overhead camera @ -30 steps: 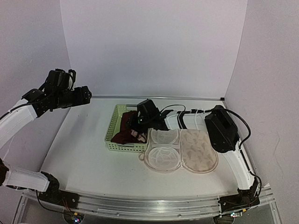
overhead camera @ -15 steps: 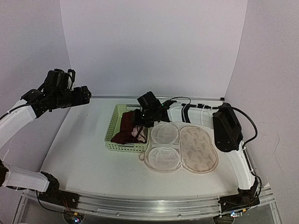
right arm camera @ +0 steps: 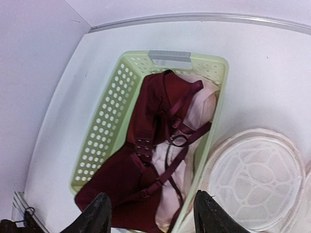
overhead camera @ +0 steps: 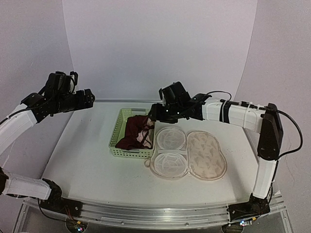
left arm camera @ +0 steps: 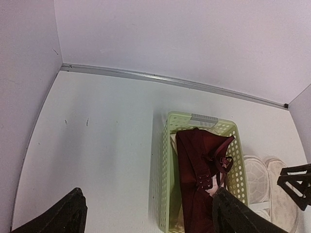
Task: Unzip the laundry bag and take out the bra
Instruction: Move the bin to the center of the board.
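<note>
Right gripper (overhead camera: 155,114), seen from above and behind, hovers over the right rim of the basket (overhead camera: 115,136), its arm reaching in from the right across the far side of the table (overhead camera: 82,155). From its wrist camera we see the two fingers (right arm camera: 99,216) standing clearly apart, with nothing gripped between them; the bra (right arm camera: 146,145) lies below them, untouched. We find the bra, dark maroon with pale pink lining showing, heaped inside the basket, straps and hook band uppermost, filling most of the basket's length. Just right of the basket the bag (overhead camera: 206,155) lies flat on the table, spread open: its printed half lies to the right and its round white mesh parts to the left, next to the basket's wall; we cannot tell whether they touch it. Left gripper (overhead camera: 89,98) hangs high over the table's left side, well apart from basket and bag; its fingers (left arm camera: 73,213) stand wide apart and hold nothing
</note>
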Controlling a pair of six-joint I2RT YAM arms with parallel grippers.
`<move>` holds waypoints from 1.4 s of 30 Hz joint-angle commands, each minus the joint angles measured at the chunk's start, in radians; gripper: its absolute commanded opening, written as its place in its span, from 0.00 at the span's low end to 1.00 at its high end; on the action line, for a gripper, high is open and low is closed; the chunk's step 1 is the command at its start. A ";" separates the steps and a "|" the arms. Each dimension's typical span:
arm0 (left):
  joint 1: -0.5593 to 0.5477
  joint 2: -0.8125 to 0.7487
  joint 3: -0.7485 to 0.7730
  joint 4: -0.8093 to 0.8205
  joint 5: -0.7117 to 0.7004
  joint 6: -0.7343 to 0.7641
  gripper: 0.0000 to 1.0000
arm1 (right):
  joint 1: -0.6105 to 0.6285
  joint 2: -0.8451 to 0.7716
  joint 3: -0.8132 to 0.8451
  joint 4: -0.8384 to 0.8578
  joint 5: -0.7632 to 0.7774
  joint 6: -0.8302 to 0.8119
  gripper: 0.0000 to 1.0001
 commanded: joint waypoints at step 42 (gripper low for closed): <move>-0.001 -0.052 0.007 0.011 0.066 0.030 0.99 | 0.012 0.608 0.610 0.147 -0.401 0.271 0.89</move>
